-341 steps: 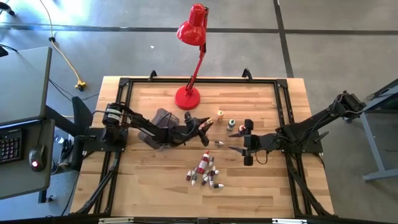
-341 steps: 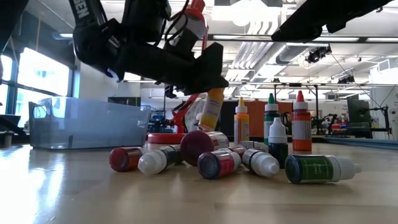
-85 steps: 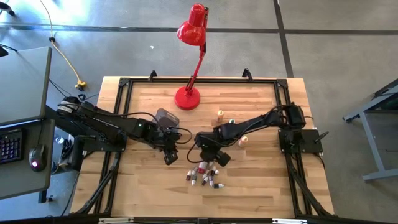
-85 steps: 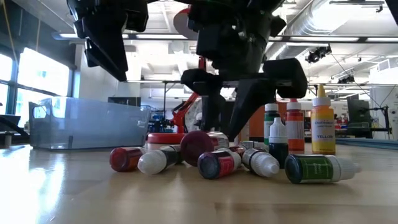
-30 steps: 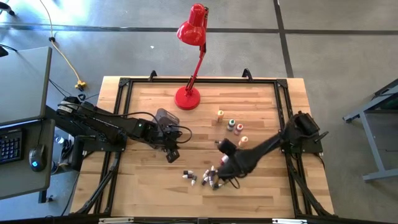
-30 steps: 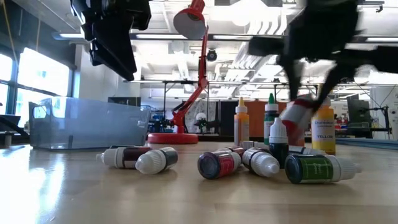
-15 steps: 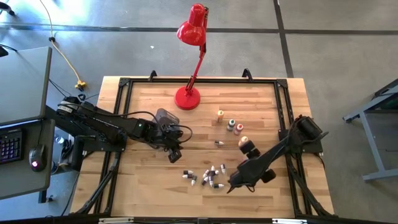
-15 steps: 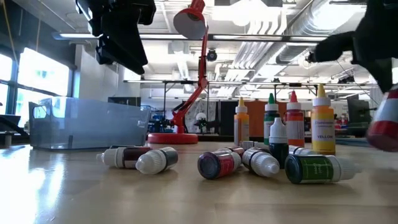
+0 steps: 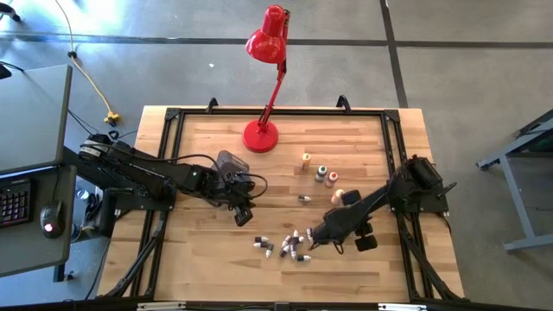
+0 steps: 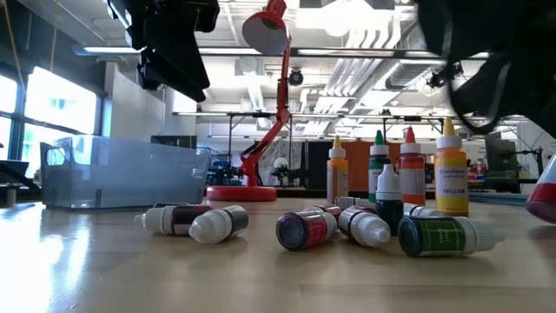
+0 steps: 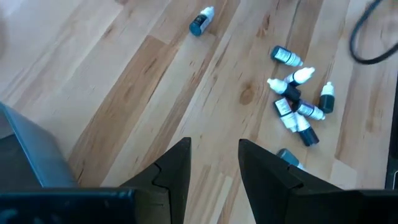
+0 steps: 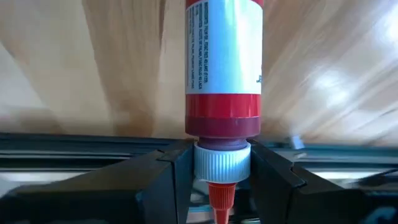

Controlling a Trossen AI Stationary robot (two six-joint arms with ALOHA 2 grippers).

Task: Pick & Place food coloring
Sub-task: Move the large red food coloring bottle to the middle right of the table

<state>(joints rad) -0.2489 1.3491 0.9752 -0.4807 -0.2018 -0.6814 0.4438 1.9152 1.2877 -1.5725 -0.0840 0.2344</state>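
Observation:
My right gripper (image 9: 316, 239) hangs right of a pile of lying food coloring bottles (image 9: 285, 244) and is shut on a red food coloring bottle (image 12: 222, 56). That bottle shows at the right edge of the low view (image 10: 546, 198). Several more bottles (image 9: 321, 173) stand upright on their bases behind the pile. One small bottle (image 9: 304, 199) lies alone. My left gripper (image 9: 244, 216) hovers open over bare wood left of the pile, with nothing between its fingers (image 11: 180, 168). My right gripper pinches the red bottle by its white cap (image 12: 222, 163) between the two fingers. The red nozzle points back toward the wrist. The body sticks out past the fingertips, slanting down toward the wood. In the low view the bottle looks lifted clear of the table.
A grey tub (image 9: 226, 164) sits under my left arm and shows at the left of the low view (image 10: 122, 178). A red desk lamp (image 9: 261, 134) stands at the far middle. Bare wood lies near the front edge and at the far right.
My right gripper has carried the red bottle away from the pile toward the table's right edge. Its wrist has rolled and tipped further down. In the low view the bottle has gone from beside the standing bottles to the picture's right edge. The pile has stayed put.

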